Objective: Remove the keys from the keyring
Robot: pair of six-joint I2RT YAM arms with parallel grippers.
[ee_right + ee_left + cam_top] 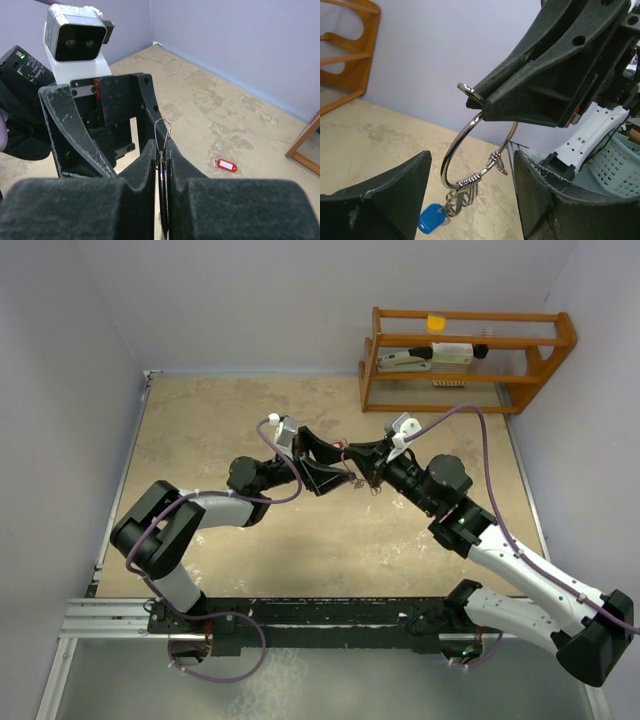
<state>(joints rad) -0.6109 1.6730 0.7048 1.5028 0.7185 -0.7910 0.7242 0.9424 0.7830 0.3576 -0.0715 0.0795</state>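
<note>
While the two arms met nose to nose over the middle of the mottled beige desk [220, 420], a slatted wooden rack [465, 358] stood off at 1 o'clock against the far wall. A pale mesh basket [620, 170] showed at 3 o'clock in the left wrist view. The keyring hung between the arms.

The right claw [161, 150] was pinched tight on the top of the keyring [451, 150], a thin, shiny wire loop hanging at 6 o'clock from its rough black tips. The left claw [471, 160] stood apart, one scuffed finger on each side of the ring, touching nothing.

Silver keys [460, 197] bunched at the loop's bottom, with a blue key [431, 219] at 7 o'clock. A red-headed key [226, 165], flat plastic with a white panel, lay alone on the desk.
</note>
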